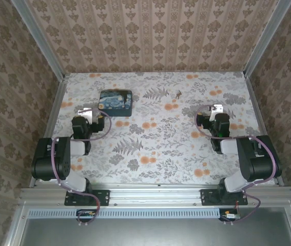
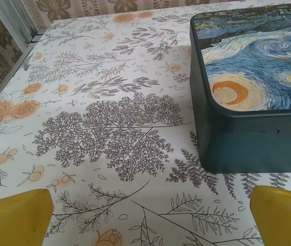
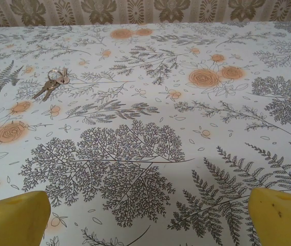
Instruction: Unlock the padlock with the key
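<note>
We see the left pincer [image 2: 148,215] spread wide near the box [image 2: 248,82], the right pincer [image 3: 146,215] spread wide too, and the key [image 3: 53,85] lying on the tabletop [image 3: 150,128], well ahead to its left.

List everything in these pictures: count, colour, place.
box: one, dark, blue swirl-painted lid, far left of table
keys: seemingly two on a ring, brownish metal, far middle of table, apart from box
table: one, white cloth with grey ferns and orange flowers
walls: three, beige-brown patterned, around table
arms: two, black, bases at near edge
left gripper: one, yellow fingers, open, just short of box
right gripper: one, yellow fingers, open, keys ahead to its left
</note>
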### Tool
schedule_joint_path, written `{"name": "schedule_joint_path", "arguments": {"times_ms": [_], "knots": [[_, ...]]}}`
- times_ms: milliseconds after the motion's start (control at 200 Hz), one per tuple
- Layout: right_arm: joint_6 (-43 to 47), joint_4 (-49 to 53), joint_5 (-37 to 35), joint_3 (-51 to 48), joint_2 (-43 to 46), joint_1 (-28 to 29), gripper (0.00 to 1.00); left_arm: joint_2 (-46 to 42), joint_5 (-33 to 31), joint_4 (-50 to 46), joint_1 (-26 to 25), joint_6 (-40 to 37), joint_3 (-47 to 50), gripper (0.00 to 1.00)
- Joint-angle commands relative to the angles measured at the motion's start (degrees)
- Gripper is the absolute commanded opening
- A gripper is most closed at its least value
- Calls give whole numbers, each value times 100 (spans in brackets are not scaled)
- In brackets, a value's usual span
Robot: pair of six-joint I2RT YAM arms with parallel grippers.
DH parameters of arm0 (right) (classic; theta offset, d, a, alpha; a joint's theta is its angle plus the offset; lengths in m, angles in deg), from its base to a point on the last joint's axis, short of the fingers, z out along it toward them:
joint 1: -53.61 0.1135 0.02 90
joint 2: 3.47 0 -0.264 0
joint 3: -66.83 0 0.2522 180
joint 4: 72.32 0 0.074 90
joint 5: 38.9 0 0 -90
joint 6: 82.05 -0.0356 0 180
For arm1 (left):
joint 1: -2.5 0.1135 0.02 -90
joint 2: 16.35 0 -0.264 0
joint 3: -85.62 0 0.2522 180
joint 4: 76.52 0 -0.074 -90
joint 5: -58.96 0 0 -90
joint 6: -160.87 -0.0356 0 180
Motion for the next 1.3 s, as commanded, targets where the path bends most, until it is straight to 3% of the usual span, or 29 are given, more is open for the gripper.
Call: {"name": "schedule_joint_path", "arguments": {"times_ms": [0, 785, 855, 920, 1025, 1130, 1240, 1295], "knots": [[3, -158, -140, 5, 17, 12, 100, -43, -16, 34, 42, -16, -116, 100], [15, -135, -61, 22, 22, -2, 100, -44, 178, -7, 135, 49, -127, 100], [141, 665, 219, 327, 295, 1, 100, -55, 354, 62, 191, 33, -122, 100], [36, 1738, 42, 767, 646, 2, 100, -540, 813, -672, 396, 119, -322, 100], [-238, 3160, -92, 1566, 995, -16, 100, -1466, -566, -2012, 414, 569, -722, 100], [-533, 4346, 178, 2467, 853, -16, 99, -1880, -951, -2627, 471, 608, -1116, 100], [-1093, 5090, 246, 3423, 114, -7, 93, -1644, 56, -4828, 948, 1353, -2451, 100], [-1286, 5351, 391, 3857, -231, -7, 90, -1469, 347, -5450, 1001, 1595, -2872, 100]]}}
